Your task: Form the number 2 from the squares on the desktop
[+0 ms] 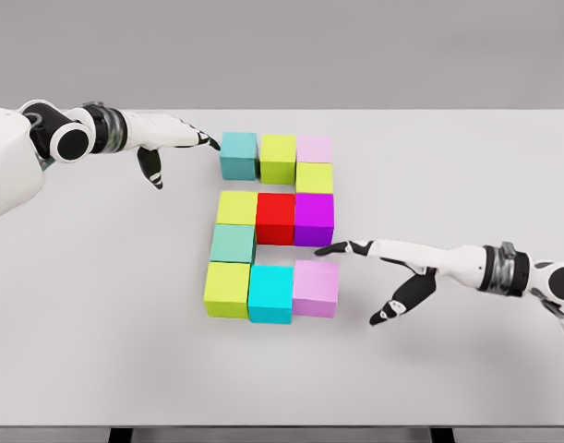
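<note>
Coloured cubes lie on the white table [448,166] in a blocky figure. The top row holds a teal cube [239,154], a lime cube [278,157] and a pale pink cube [314,149]; a lime cube [314,177] sits below the pink one. The middle row is lime [236,208], red [275,217] and magenta [314,218]. A teal cube [233,244] follows at left. The bottom row is lime [227,288], cyan [270,293] and pink [316,288]. My left hand [175,143] is open, fingertips touching the top teal cube's left side. My right hand [378,268] is open, fingertips just in front of the magenta cube.
The table's front edge [282,426] runs along the bottom of the view, with dark legs below it. A plain grey wall stands behind the table.
</note>
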